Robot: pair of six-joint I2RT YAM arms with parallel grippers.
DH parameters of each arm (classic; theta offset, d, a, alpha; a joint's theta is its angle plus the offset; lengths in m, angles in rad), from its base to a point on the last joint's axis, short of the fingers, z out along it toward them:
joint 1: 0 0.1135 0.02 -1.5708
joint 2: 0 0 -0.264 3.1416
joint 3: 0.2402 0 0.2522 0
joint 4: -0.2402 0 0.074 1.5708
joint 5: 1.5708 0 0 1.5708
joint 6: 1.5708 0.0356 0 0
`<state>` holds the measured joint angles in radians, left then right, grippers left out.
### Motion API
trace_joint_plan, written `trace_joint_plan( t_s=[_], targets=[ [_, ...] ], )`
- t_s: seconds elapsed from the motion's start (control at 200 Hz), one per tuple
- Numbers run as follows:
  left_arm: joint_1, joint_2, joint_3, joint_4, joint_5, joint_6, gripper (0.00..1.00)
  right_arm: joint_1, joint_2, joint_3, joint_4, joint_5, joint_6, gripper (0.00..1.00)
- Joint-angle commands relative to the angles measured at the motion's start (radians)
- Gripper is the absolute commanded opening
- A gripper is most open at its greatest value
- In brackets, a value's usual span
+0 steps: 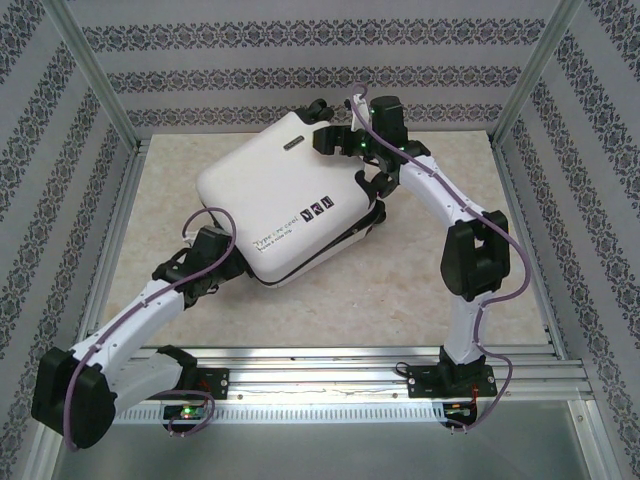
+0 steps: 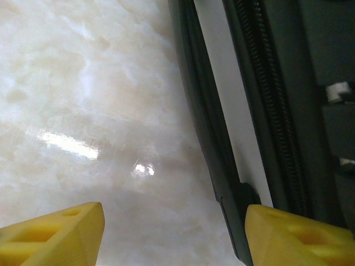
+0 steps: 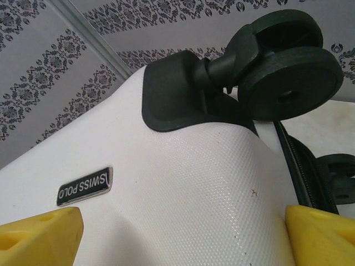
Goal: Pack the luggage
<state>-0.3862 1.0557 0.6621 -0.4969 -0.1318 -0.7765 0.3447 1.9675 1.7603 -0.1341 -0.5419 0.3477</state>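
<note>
The luggage (image 1: 285,185), a white hard-shell suitcase, lies slanted across the middle of the marble table (image 1: 160,210), its halves folded together with a dark seam along the near right edge. My left gripper (image 1: 235,262) is at its near left corner. In the left wrist view that gripper (image 2: 175,238) stands open over bare table, its right fingertip (image 2: 299,235) against the suitcase's black zipper edge (image 2: 266,111). My right gripper (image 1: 350,158) grips the far right corner. In the right wrist view it (image 3: 183,238) is straddling the white shell (image 3: 194,183) below a black caster wheel (image 3: 288,72).
Aluminium frame posts (image 1: 95,90) and patterned walls close in the table on three sides. A metal rail (image 1: 330,365) runs along the near edge by the arm bases. Bare marble lies left and right of the suitcase. A "SWISS POLO" badge (image 3: 84,185) marks the shell.
</note>
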Motion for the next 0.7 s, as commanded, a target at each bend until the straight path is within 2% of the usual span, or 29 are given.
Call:
trace_joint_plan(
  t_s=[0.0,0.4,0.694],
  targets=[
    [-0.051,0.044,0.108,0.355,0.151,0.016,0.69,0.102,0.026,0.048,-0.057,-0.363,0.054,0.89],
    [-0.039,0.137,0.285,0.286,0.053,0.155,0.74,0.039,0.056,0.034,-0.044,-0.352,0.072,0.89],
    [0.022,0.237,0.34,0.294,0.076,0.196,0.75,0.013,0.07,0.02,-0.042,-0.352,0.076,0.9]
  ],
)
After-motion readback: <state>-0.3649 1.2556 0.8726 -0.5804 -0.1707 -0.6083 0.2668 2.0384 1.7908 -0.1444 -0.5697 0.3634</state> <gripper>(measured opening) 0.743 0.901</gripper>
